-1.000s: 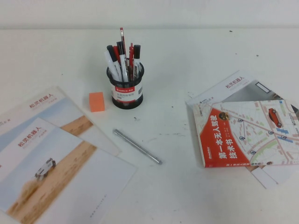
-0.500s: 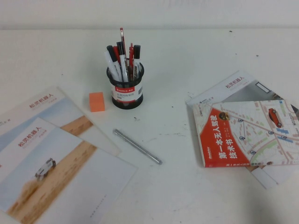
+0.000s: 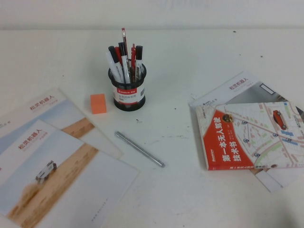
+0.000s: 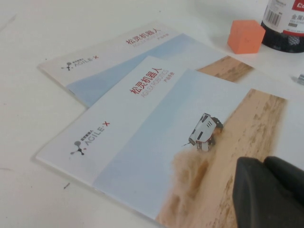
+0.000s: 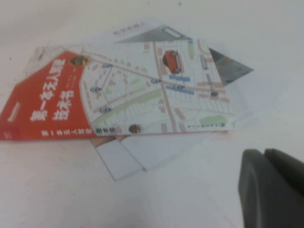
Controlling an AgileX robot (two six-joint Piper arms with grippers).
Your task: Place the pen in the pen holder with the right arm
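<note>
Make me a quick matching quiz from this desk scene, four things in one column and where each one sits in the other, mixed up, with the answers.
1. pen holder
2. silver pen
3. orange block
4. red book

A. on the robot's right side
B. just left of the holder
C. flat on the table, in front of the holder
D. upright, full of pens

Pairs: 1-D, 2-C, 3-B, 4-A

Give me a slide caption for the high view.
Pen holder full of pens, silver pen lying loose on table, both arms out of frame.
</note>
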